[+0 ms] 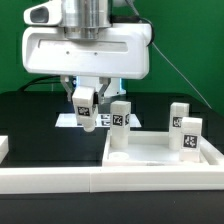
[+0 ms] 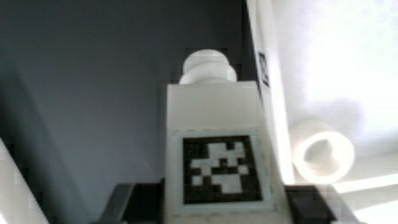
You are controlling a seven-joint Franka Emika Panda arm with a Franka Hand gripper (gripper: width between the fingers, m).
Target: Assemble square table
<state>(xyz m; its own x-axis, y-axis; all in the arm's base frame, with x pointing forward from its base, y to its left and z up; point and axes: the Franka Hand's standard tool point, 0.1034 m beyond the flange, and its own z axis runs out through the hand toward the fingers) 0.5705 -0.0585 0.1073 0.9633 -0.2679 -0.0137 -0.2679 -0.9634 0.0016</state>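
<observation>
My gripper [image 1: 86,112] is shut on a white leg block [image 1: 85,101] with a black-white tag. It holds the block off the black table, just to the exterior view's left of the white square tabletop [image 1: 160,152]. Three more leg blocks stand upright on the tabletop, one at its far left corner [image 1: 121,117] and two at the right [image 1: 185,131]. In the wrist view the held leg [image 2: 217,130] fills the middle between my fingers [image 2: 139,202], with its round end pointing away. The tabletop [image 2: 338,70] lies beside it, with a round socket [image 2: 324,155].
Long white border rails run along the front [image 1: 60,182] and past the exterior view's left edge [image 1: 3,147]. The marker board [image 1: 68,121] lies flat behind the held leg. The table surface [image 1: 40,125] is black.
</observation>
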